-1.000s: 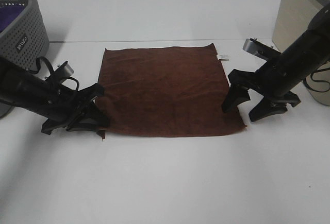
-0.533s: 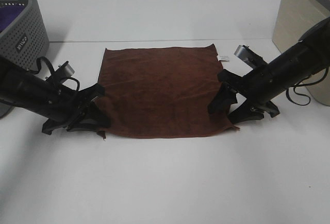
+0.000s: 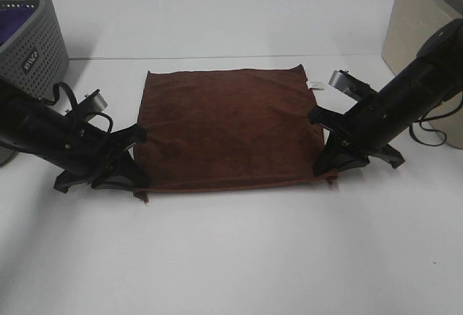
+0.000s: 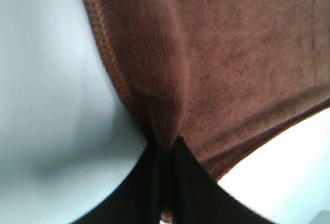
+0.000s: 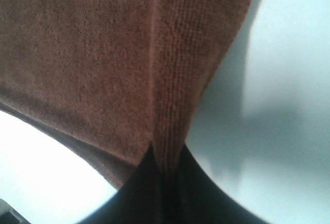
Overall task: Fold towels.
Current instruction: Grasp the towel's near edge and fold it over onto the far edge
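Note:
A dark reddish-brown towel (image 3: pixel 228 127) lies spread on the white table, a small white tag (image 3: pixel 315 83) at its far right corner. My left gripper (image 3: pixel 136 179) is shut on the towel's near left corner; in the left wrist view the cloth (image 4: pixel 206 74) is pinched between the black fingers (image 4: pixel 188 183). My right gripper (image 3: pixel 325 172) is shut on the near right corner; in the right wrist view the cloth (image 5: pixel 103 54) bunches into the black fingers (image 5: pixel 154 188). The near edge is still on the table.
A grey perforated basket (image 3: pixel 29 29) with something purple inside stands at the far left. A beige box (image 3: pixel 419 32) stands at the far right. The white table (image 3: pixel 231 257) extends in front of the towel.
My right gripper moved in onto the near right corner and closed on it. The near edge has not lifted yet. The left gripper stayed on its corner.

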`<state>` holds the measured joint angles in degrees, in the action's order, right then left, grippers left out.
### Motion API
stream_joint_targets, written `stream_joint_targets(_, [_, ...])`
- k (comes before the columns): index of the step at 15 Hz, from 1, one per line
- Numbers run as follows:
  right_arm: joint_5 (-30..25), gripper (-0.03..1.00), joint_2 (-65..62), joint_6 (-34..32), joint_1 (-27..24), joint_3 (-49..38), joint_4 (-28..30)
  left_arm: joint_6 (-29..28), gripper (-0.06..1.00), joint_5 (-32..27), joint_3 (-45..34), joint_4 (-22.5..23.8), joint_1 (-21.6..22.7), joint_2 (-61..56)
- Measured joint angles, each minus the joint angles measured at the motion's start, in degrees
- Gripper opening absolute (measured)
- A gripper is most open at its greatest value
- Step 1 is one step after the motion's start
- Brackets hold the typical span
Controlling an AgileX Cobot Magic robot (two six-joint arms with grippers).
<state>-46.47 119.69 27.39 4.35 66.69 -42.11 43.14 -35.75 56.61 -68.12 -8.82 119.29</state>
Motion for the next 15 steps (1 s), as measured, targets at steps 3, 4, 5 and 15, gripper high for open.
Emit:
stream_joint_targets(3, [-3.9, 0.02, -5.9, -8.1, 0.5, -1.9, 5.2, -10.8, 0.01, -5.1, -0.1, 10.0, -0.3, -4.4])
stream_joint_targets(4, [-4.8, 0.02, -7.7, -9.0, 0.6, -4.4, 5.3, -14.3, 0.01, -7.6, -0.1, 13.0, -0.5, -5.4])
stream_joint_targets(5, [-5.2, 0.02, -9.3, -9.6, 0.7, -6.9, 5.3, -17.5, 0.01, -10.1, -0.3, 15.8, -0.7, -6.2])
stream_joint_targets(15, [-6.5, 0.02, -15.5, -10.7, 0.7, -1.0, 8.1, -26.9, 0.01, -8.3, 5.8, 23.9, -3.2, -13.3])
